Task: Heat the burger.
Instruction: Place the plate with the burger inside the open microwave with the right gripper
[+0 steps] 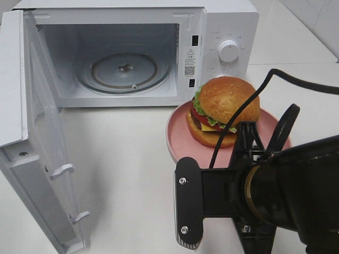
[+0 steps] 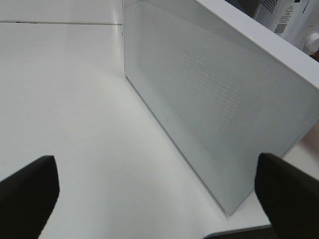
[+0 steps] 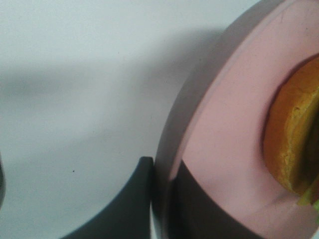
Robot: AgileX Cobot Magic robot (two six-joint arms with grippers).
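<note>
Right claw (image 3: 160, 174) pinches the pink plate (image 1: 180, 138) bearing the burger (image 1: 225, 108); left claw (image 2: 155, 172) gapes empty.

1. You see the microwave (image 1: 228, 21) cased in smooth, faintly glossy white, plastic by its look; its door (image 2: 199, 99) carries a fine dotted mesh panel.
2. Your turntable (image 1: 124, 71) is clear, shiny glass.
3. The burger (image 1: 228, 103) has a glossy, lightly pitted bun.
4. The plate (image 1: 180, 137) is smooth satin pink.
5. The table (image 1: 122, 159) is smooth, white, slightly reflective.
6. Your left gripper (image 2: 155, 164) has matt black fingers (image 2: 30, 194).
7. The black bracket (image 1: 188, 203) shines a little, with bright metal screws (image 1: 183, 181).
</note>
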